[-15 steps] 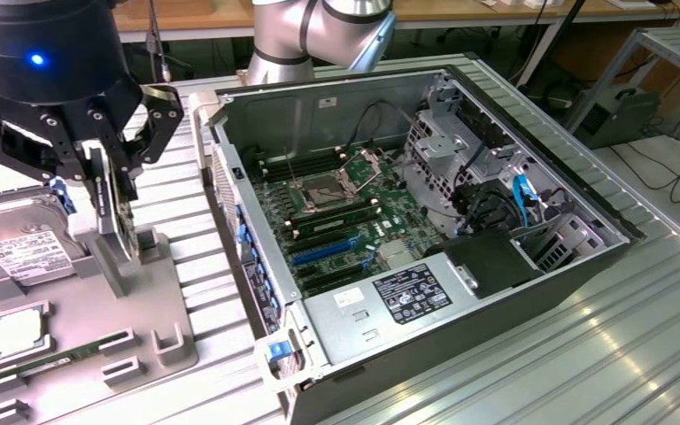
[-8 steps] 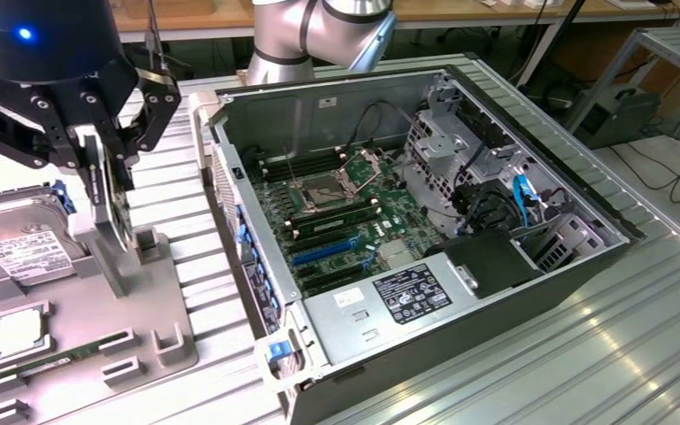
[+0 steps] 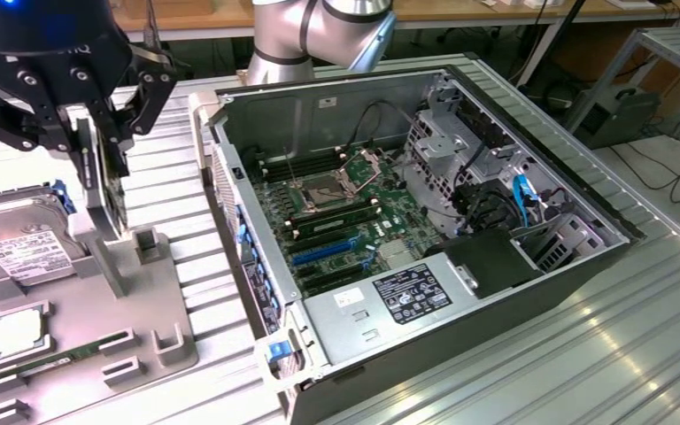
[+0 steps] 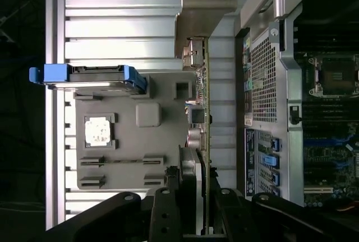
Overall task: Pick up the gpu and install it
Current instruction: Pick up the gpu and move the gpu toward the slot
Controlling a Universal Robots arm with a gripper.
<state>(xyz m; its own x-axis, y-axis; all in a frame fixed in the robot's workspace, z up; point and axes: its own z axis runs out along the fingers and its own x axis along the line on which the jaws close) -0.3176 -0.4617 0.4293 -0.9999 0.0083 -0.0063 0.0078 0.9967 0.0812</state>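
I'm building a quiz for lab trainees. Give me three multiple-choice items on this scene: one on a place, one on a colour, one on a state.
1. Where is the gpu?
A) seated in a slot
B) upright in the gripper, over the grey tray
C) lying flat

2. What colour are the hard drive's side rails?
A) red
B) blue
C) yellow

3. How is the computer case?
A) side open
B) closed
C) wrapped

Answers:
1 B: the card stands on edge between the fingers.
2 B: blue rails flank the drive.
3 A: the motherboard lies exposed.
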